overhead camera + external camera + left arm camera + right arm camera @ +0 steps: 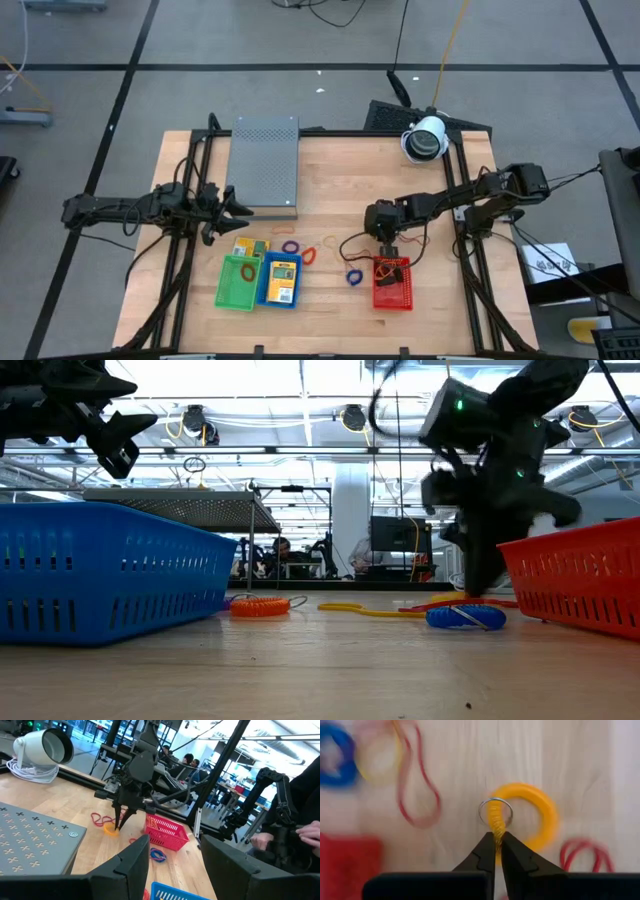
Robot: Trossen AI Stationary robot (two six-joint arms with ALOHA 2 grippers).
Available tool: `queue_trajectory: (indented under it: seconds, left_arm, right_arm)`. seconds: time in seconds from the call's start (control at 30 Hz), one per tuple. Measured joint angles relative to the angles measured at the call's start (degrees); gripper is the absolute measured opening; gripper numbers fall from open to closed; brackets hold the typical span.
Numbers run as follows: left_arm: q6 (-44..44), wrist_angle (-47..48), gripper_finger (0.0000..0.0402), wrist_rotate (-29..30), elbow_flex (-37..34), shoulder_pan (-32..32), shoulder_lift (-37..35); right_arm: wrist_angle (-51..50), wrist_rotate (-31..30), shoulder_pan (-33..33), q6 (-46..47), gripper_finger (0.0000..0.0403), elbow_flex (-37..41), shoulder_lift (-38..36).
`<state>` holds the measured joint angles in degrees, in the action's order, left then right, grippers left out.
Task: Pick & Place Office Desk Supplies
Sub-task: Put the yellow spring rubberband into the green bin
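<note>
Fingertips of the right gripper [496, 836] are pinched together on a yellow coil loop [525, 815] lying on the wooden table [440, 300], just beside the red basket [393, 285]. Red rubber bands [420, 785] and a blue loop [354, 277] lie near. Well apart, the left gripper [238, 208] hangs with fingers spread, empty, by the grey perforated box [264, 165].

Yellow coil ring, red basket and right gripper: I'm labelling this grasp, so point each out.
yellow coil ring [540, 815], right wrist view, its right arc.
red basket [392, 296], high view, its floor.
right gripper [498, 839], right wrist view, fingertips shut on the coil.
</note>
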<state>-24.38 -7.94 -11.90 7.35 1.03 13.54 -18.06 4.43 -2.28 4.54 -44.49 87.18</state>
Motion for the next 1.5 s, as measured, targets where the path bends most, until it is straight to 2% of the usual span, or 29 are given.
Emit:
queue_trajectory:
  seconds: [0.47,0.7,0.8,1.07,1.17,1.37,1.5]
  left_arm:
    - [0.07,-0.01,0.0186,0.00,0.00,0.01,0.00]
    - [0.07,0.00,0.0186,0.00,0.00,0.00,0.01]
    - [0.07,0.04,0.0186,0.00,0.00,-0.02,0.02]
    - [0.07,-0.01,0.0186,0.00,0.00,-0.01,0.01]
    - [0.09,-0.01,0.0186,0.00,0.00,0.00,0.00]
    - [0.08,-0.02,0.0186,-0.02,0.00,-0.01,0.01]
    - [0.07,-0.03,0.0186,-0.01,0.00,0.01,0.00]
  right_arm:
    - [13.29,-1.57,-0.74,8.29,0.0001,-0.19,-14.78]
    - [15.02,-1.32,-1.92,5.76,0.0000,-7.41,-15.38]
    - [15.35,-0.43,-2.17,1.86,0.0000,-12.55,-12.60]
    - [16.51,11.55,-4.37,-4.89,0.0000,-28.62,-2.55]
    - [16.24,13.80,-6.68,-8.32,0.0000,-35.05,1.64]
    - [16.52,13.69,-9.52,-9.88,0.0000,-48.38,12.17]
    - [16.69,11.22,-10.29,-9.66,0.0000,-58.77,20.93]
